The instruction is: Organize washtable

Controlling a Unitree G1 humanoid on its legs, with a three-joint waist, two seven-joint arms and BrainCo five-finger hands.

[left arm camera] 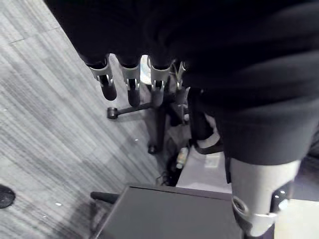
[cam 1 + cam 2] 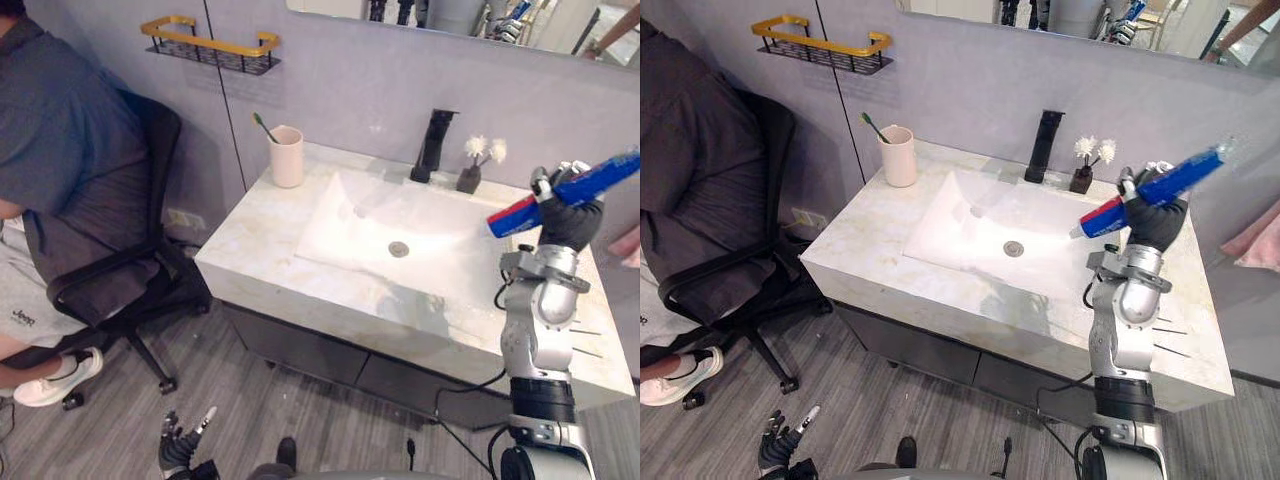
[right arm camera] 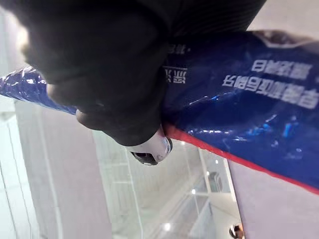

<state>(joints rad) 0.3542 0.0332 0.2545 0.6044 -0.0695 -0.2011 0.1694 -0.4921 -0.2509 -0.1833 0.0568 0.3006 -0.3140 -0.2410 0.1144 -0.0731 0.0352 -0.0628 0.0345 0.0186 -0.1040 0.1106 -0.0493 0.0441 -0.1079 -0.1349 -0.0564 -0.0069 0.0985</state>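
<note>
Toothpaste (image 2: 600,175) is sitting in my right hand (image 2: 570,218), whose fingers are curling tightly round the middle of the blue tube. I am holding it slanted in the air over the right side of the counter (image 2: 260,250), beside the sink (image 2: 340,215). At the back left corner a pink cup (image 2: 287,157) is standing upright, holding a green toothbrush (image 2: 264,127). A small vase (image 2: 468,180) of white flowers is standing just beside the black tap (image 2: 432,145). My left hand (image 2: 185,445) is hanging low near the floor, fingers loose and straight, holding nothing. The tube's upper end is running off the edge of the left eye view.
</note>
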